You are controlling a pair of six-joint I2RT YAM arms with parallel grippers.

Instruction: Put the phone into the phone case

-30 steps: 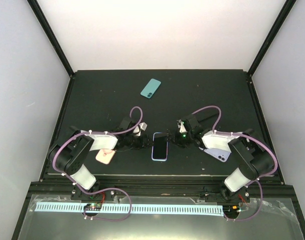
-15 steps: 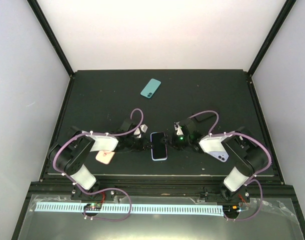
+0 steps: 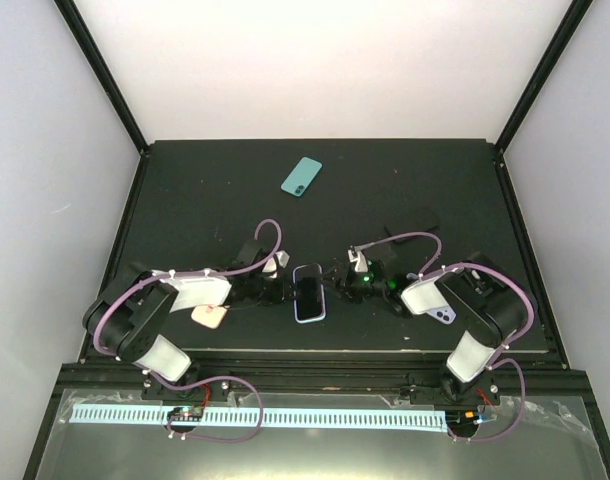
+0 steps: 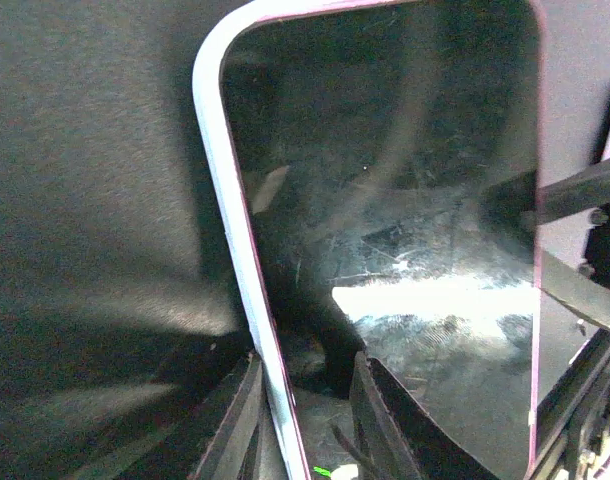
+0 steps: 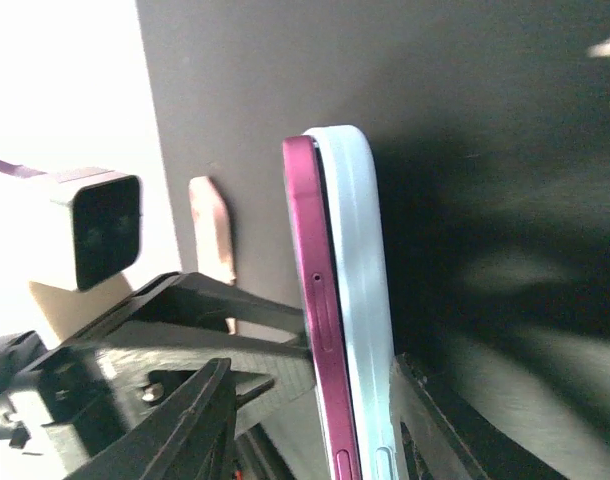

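1. Teal-green phone [image 3: 302, 176]: flat at the far side of the table [image 3: 185, 200], long axis slanting far-right, well apart from both grippers; neither is clearly nearer.
2. Lavender phone case [image 3: 441, 311]: near right.
3. Left gripper [image 4: 305, 395]: straddles the blue-cased magenta phone [image 3: 309, 293]; grip unclear.
4. Right gripper [image 5: 313, 372]: parted around it.

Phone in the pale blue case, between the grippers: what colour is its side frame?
The phone's side frame is deep magenta, clearest in the right wrist view.
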